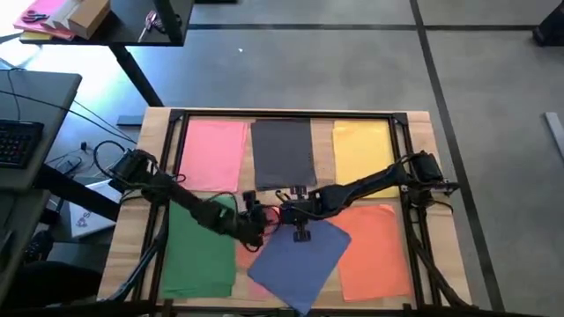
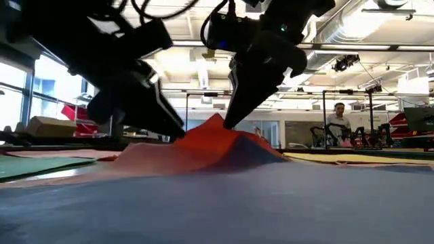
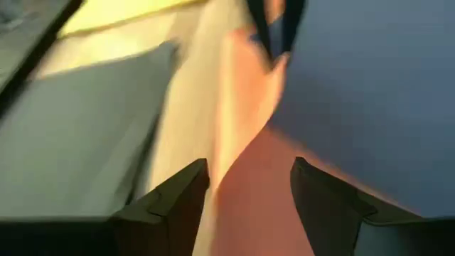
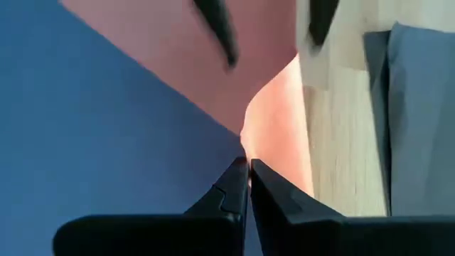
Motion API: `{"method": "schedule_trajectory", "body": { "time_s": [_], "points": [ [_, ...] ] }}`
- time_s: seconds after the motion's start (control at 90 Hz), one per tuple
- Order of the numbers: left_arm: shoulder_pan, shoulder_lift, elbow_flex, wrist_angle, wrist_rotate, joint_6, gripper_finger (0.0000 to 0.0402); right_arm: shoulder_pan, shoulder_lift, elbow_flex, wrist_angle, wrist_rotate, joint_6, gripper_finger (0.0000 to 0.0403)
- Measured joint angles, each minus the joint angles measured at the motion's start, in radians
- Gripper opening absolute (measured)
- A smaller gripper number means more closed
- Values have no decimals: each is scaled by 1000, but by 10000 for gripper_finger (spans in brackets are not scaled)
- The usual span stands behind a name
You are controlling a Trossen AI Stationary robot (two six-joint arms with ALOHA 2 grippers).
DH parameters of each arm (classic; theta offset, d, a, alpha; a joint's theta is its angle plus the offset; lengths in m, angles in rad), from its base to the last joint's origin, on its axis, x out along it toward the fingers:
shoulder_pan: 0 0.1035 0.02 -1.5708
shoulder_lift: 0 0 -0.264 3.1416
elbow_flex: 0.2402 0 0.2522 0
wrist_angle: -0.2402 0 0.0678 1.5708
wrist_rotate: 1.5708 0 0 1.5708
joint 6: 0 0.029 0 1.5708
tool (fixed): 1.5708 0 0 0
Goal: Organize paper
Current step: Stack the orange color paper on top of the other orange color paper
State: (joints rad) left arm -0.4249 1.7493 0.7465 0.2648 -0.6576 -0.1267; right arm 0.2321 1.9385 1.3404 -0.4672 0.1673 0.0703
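Coloured paper sheets lie on the wooden table: pink (image 1: 212, 154), dark grey (image 1: 282, 151) and yellow (image 1: 362, 151) along the far side, green (image 1: 199, 251) at the near left, orange (image 1: 379, 251) at the near right. A blue sheet (image 1: 300, 255) lies askew in the middle, over a salmon-red sheet (image 1: 245, 254). My right gripper (image 4: 247, 165) is shut on the salmon-red sheet, which rises to a peak (image 2: 217, 122). My left gripper (image 3: 249, 174) stands open just beside it, its fingers astride the raised ridge; whether they touch the sheet I cannot tell. My right gripper pinches the salmon-red sheet at a raised edge (image 4: 245, 146) where it meets the blue sheet, between its two fingertips. The fingers come from above, slanting down. The pinched part stands up as a peak (image 2: 218, 123) while the sheet's outer parts lie on the table.
A dark metal frame (image 1: 286, 114) runs round the table top. Beyond the table's left edge stand a desk with a keyboard (image 1: 18, 141) and cables. A person (image 2: 337, 122) stands far back in the room.
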Motion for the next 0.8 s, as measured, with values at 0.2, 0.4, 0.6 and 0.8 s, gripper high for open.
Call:
{"method": "schedule_trajectory", "body": {
  "time_s": [0.2,0.4,0.6,0.8],
  "points": [
    [55,5,-63,205,82,115,177,1,0,0,11,12,8,0],
    [104,63,-63,205,132,82,121,4,-8,6,66,19,-27,0],
    [111,72,-55,235,107,78,36,4,-8,51,16,55,-47,0],
    [112,70,-55,258,42,47,3,17,-8,145,-185,186,-48,13]
  ]
}}
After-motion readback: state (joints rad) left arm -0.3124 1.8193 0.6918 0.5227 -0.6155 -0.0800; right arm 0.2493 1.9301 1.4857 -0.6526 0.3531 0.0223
